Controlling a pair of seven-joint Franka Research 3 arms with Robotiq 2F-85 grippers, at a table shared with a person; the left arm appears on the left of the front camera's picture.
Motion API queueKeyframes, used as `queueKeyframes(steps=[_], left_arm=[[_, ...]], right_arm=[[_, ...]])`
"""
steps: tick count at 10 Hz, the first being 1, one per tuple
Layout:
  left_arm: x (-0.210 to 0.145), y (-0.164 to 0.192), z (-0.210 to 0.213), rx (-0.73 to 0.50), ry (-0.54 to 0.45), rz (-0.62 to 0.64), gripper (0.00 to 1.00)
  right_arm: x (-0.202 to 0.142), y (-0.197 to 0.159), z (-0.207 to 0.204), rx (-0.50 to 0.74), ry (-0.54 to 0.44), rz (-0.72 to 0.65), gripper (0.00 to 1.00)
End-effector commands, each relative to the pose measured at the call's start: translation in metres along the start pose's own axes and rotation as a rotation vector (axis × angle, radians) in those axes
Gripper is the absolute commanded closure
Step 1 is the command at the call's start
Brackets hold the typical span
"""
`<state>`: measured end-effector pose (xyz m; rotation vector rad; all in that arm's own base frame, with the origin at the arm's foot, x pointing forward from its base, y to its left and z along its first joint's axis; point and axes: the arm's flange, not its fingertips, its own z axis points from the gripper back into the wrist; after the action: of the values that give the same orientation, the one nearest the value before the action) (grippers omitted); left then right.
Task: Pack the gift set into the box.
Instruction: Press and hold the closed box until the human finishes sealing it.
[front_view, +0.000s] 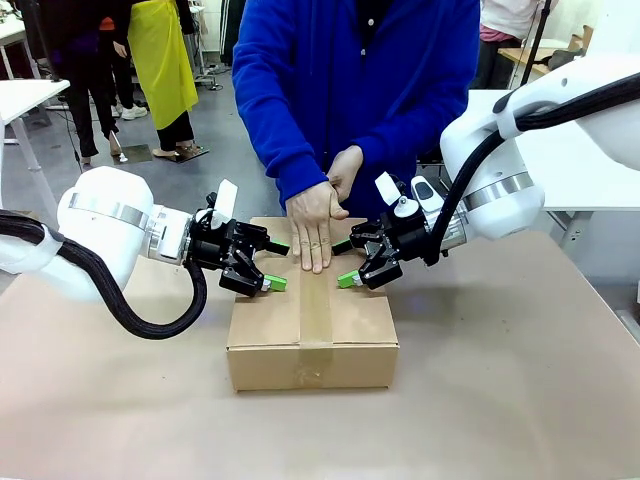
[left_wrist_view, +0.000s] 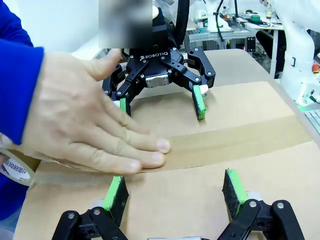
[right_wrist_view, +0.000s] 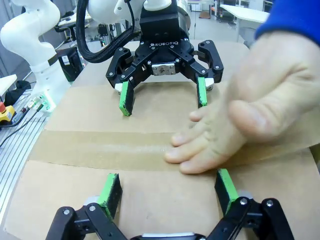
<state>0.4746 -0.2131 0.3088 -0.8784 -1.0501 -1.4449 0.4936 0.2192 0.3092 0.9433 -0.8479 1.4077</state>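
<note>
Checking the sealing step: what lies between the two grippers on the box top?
In the front view, the person's hand presses on the tape strip between the left gripper and right gripper.

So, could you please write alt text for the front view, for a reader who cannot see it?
A person's hand presses flat on a strip of tape running along the closed brown cardboard box on the table. The left claw and right claw, both open, rest on the lid either side of the hand.
</note>
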Motion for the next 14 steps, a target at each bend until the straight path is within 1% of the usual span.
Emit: queueKeyframes(steps=[1,14], left_arm=[[-0.0024,-0.0021,0.0004,-0.005,-0.005,-0.016,0.00],[-0.0024,-0.0021,0.0004,-0.005,-0.005,-0.016,0.00]], right_arm=[[-0.0008,0.0003,-0.0009,-0.002,0.002,0.011,0.00],[-0.0008,0.0003,-0.0009,-0.002,0.002,0.011,0.00]])
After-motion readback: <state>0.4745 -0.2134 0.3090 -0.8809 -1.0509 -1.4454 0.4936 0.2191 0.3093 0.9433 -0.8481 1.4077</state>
